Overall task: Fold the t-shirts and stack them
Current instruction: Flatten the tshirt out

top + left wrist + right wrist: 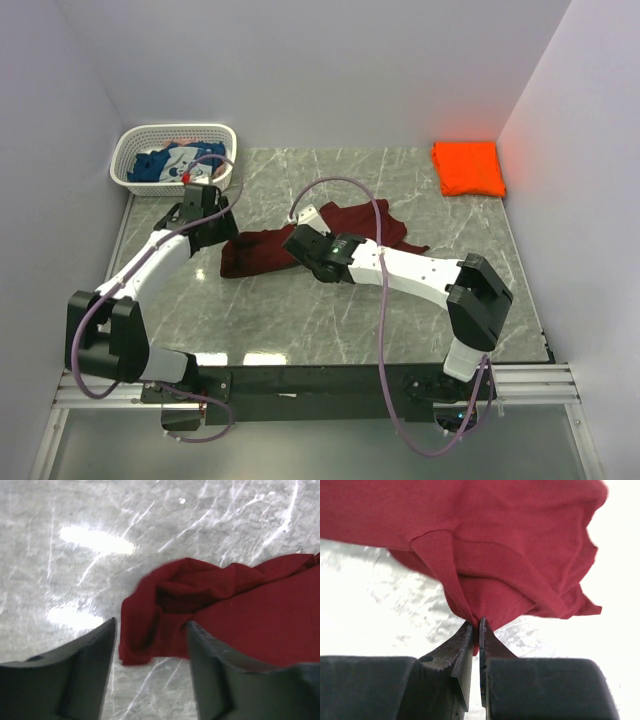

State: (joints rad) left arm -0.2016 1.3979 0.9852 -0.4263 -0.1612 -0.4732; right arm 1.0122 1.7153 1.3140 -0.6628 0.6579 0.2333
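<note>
maroon t-shirt [258,255] partly under right arm [420,270]

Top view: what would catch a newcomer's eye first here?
The crumpled maroon shirt mid-table, with the right gripper pinched shut on a fold and the left gripper open over its edge. Then the orange shirt, folded in the far right corner, and the blue shirt in the basket at far left.

Crumpled maroon t-shirt [258,252] at centre, orange t-shirt [468,167] folded flat at far right corner, blue t-shirt [160,165] bunched in basket [178,128].
</note>
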